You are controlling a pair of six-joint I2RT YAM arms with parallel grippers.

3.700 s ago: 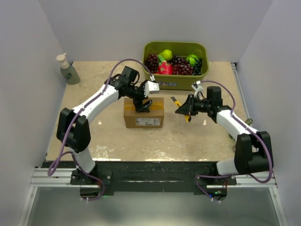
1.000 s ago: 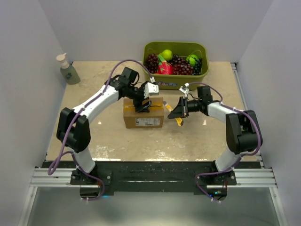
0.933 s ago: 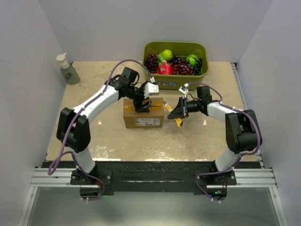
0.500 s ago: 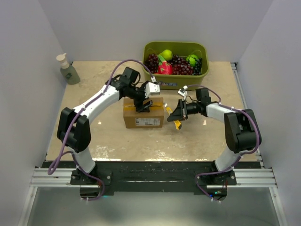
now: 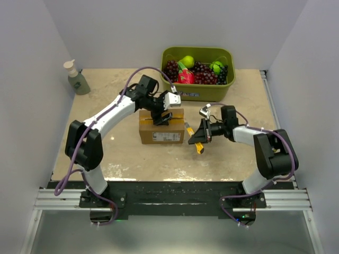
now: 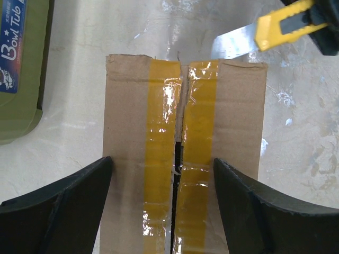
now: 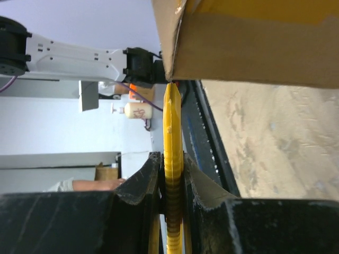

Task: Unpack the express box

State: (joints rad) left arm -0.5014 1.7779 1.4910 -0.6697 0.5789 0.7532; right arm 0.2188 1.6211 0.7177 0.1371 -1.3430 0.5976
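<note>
Since the earliest frame the right gripper (image 5: 204,132) has swung in from well right of the box (image 5: 162,127) to its right end, bringing the knife (image 5: 195,143) with it; the left arm has hardly shifted.

Nearest the bases, that right claw is pinched narrow on the knife's yellow handle, and its wrist view shows the handle (image 7: 172,174) clamped between black fingers (image 7: 139,180), the tip meeting a cardboard corner (image 7: 238,42). In the left wrist view the bare steel blade (image 6: 235,43) lies just off the box's far right corner, not on the seam.

At mid-table, the box sits flat, a white label on its near side. The left gripper (image 5: 161,117) hangs over it with fingers (image 6: 63,196) spread wide, one to each side of the top, gripping nothing. It may be steadying the box, though contact cannot be told.

Progress looks early: the glossy yellow tape (image 6: 180,153) is split part-way along the centre seam, a dark gap showing, but the flaps are still down and nothing is out. Finishing the cut, lifting flaps and emptying remain.

Cardboard is matte brown with ragged edges; the table (image 5: 111,153) is mottled and worn. Farther back stand a green bin (image 5: 198,92) of fruit and a soap bottle (image 5: 75,78).
</note>
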